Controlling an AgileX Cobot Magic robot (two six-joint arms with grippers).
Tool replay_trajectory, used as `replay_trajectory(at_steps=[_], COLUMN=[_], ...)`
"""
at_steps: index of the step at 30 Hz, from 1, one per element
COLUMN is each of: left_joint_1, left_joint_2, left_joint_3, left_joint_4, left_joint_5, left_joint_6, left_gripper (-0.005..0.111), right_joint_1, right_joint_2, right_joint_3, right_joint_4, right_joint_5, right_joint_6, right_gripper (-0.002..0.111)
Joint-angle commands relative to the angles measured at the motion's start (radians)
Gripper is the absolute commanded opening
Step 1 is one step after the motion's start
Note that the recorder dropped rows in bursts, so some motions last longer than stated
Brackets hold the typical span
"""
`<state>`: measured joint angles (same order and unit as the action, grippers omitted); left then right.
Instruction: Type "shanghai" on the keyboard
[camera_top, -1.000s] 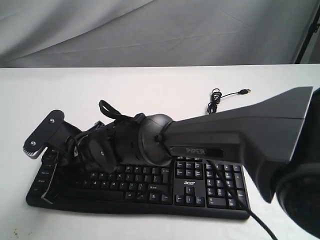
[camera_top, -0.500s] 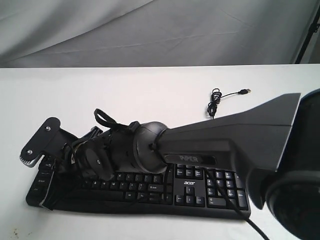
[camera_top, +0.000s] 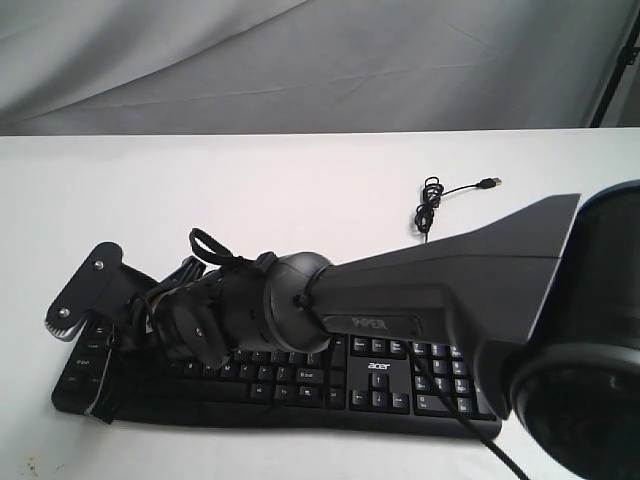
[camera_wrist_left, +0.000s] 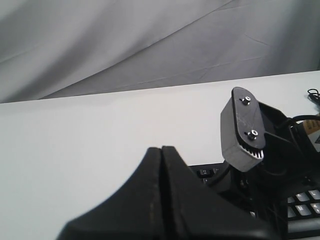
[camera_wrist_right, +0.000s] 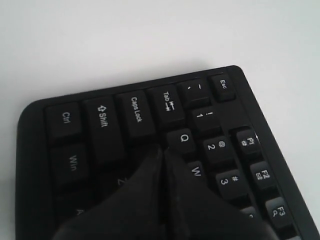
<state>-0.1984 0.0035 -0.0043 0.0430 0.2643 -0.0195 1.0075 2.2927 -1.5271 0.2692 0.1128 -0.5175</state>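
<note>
Right pincer (camera_wrist_right: 162, 150) is clenched shut, tip over the Q/W/Caps Lock patch at the left end of the keyboard (camera_top: 385, 380) lying on the table (camera_top: 300, 180), so that wide tip could easily mash A or W alongside S.

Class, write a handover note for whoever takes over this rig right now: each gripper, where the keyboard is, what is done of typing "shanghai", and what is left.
Right gripper: shut, empty, tip down over the left end of the keyboard, next to the Q key. Contact with a key cannot be seen.
Left gripper: shut, empty, off the keyboard's left end.
Keyboard: flat on the white table, its cable coiled behind it with the plug lying free.
Done: no screen in view, so the letters typed are unknown.
Left: confirm progress, then finish the word.
</note>
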Motion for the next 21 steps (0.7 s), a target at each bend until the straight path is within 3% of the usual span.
replay_trajectory(at_steps=[1, 21], left_joint_1=[-0.004, -0.004], left_joint_2=[-0.003, -0.003], left_joint_3=[0.004, 0.004], left_joint_4=[0.001, 0.001], left_joint_5=[-0.005, -0.005], left_joint_6=[-0.003, -0.003], left_gripper=[0.000, 0.000], right_joint_1=[-0.008, -0.010], right_joint_2=[0.000, 0.012], right_joint_3=[-0.005, -0.005], right_joint_4=[-0.008, -0.016], right_joint_5=[-0.007, 0.011], right_joint_6=[-0.007, -0.037], right_gripper=[0.000, 0.000])
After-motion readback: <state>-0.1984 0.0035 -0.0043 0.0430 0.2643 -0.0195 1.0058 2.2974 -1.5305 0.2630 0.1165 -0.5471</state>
